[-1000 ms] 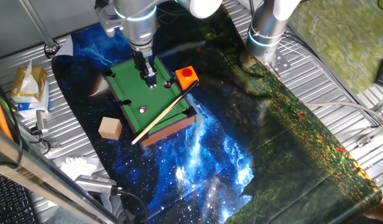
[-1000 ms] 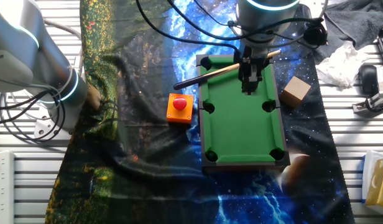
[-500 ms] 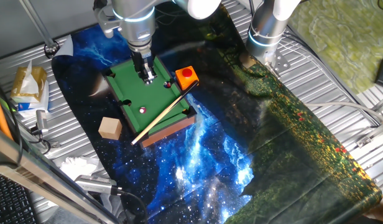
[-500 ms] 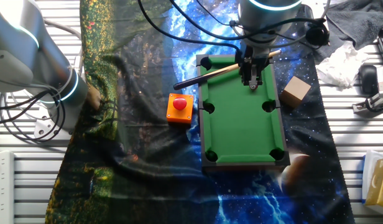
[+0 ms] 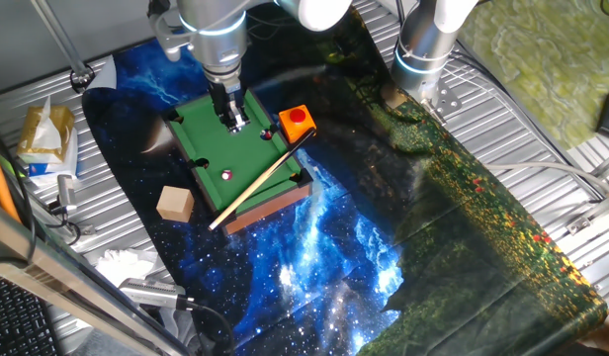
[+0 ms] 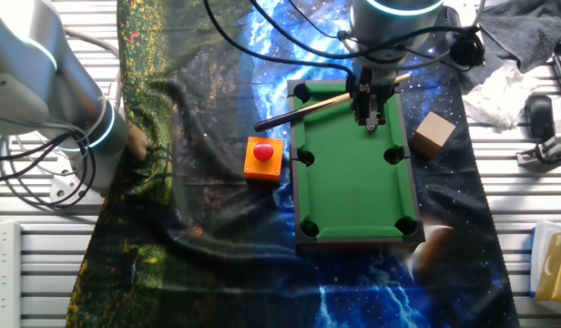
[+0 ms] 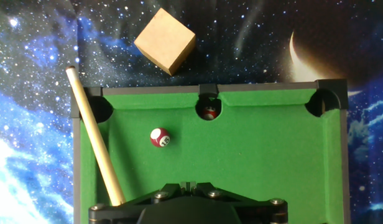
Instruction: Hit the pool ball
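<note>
Hanging upright over the green pool table [image 5: 211, 138], arm vertical, jaws closed, pool ball [image 7: 160, 137] on felt.

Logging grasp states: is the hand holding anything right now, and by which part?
Nothing seems held. The hand hangs over the green felt, apart from the cue and the pool ball.
</note>
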